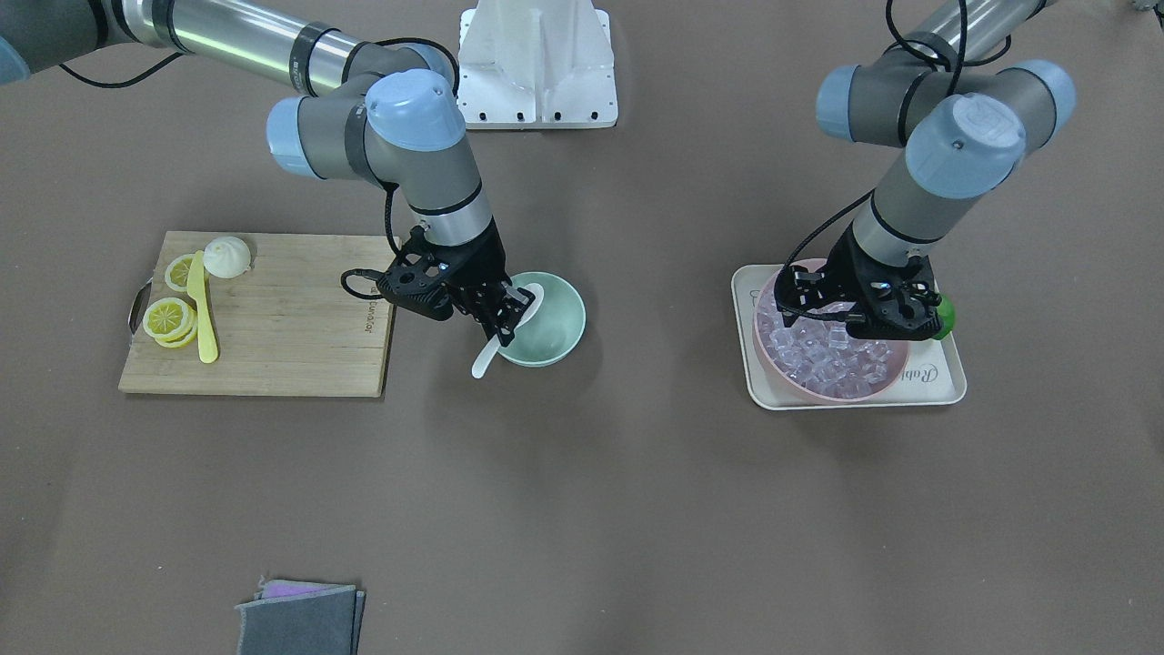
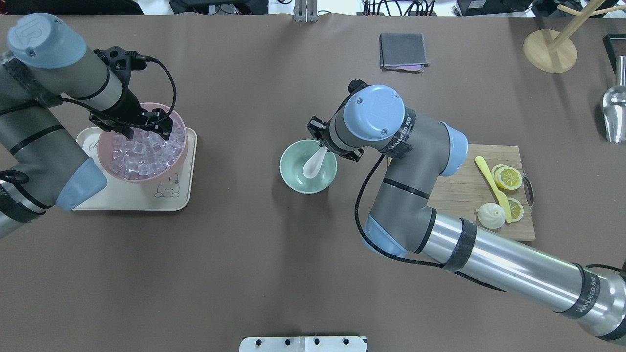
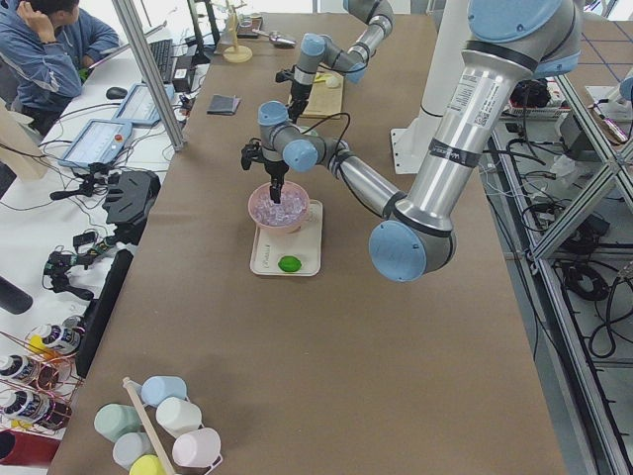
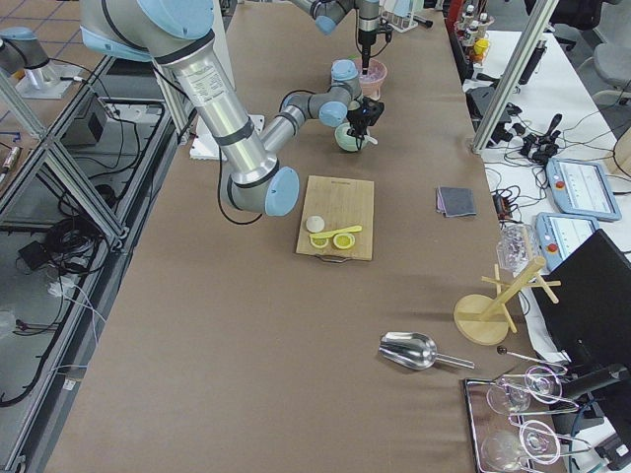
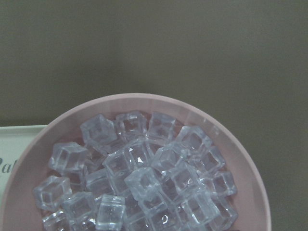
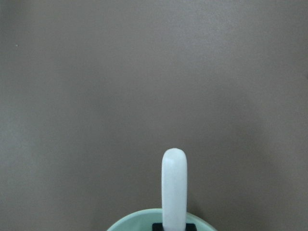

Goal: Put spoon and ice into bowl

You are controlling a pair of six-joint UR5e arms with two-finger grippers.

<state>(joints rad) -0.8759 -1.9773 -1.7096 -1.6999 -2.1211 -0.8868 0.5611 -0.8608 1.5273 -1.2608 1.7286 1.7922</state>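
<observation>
I see the right gripper pinching the white spoon, held tilted over the mint-green bowl. The left gripper hangs over the ice heaped in the pink bowl; it is wide open. The right arm band reads "WANEED". The surface is brown, and a cluttered desk runs alongside it.

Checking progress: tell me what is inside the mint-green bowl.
Only the spoon, scoop down, its handle held by the right hand and reaching past the rim. Nothing else shows in the bowl, though the hand covers part of its inside.
</observation>
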